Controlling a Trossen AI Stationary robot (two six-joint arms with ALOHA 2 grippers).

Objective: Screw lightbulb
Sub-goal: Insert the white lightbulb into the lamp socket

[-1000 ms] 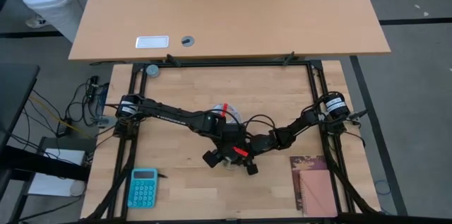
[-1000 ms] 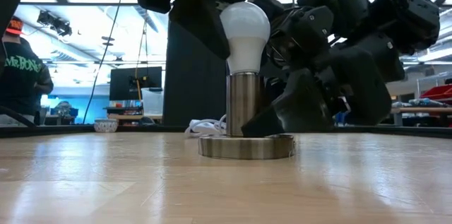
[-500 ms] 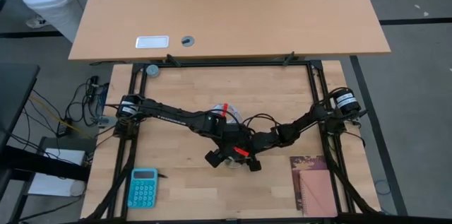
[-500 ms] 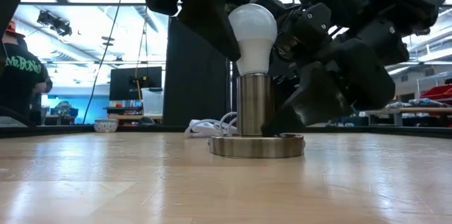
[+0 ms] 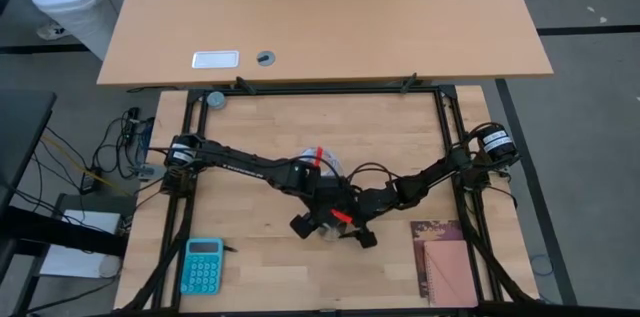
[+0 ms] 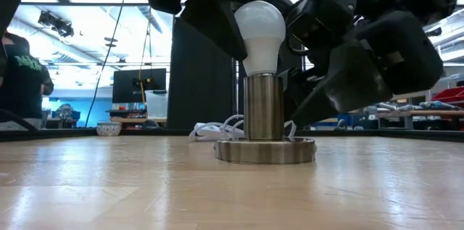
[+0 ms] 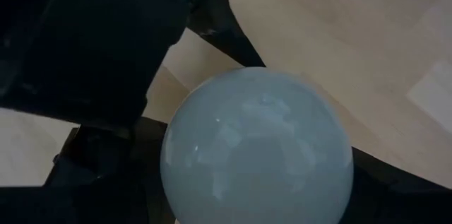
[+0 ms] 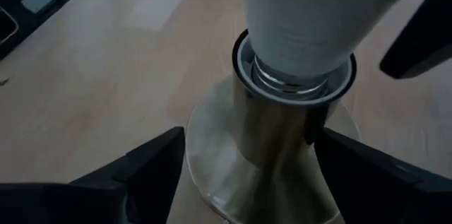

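Lightbulb (image 6: 259,33) — smooth white globe, seated in brushed-metal cylindrical socket (image 6: 263,117), round flat base

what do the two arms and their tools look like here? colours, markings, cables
Both arms are black, slim jointed links. The left arm and right arm each end in a round motor housing at the shoulder. Red tape marks sit near each wrist. Thin black cable loops run between them. Tools are blocky with dark wedge-shaped fingers.

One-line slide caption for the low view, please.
White lightbulb seated in a metal lamp base on the wooden table, left claw around the globe, right claw open beside the stem.
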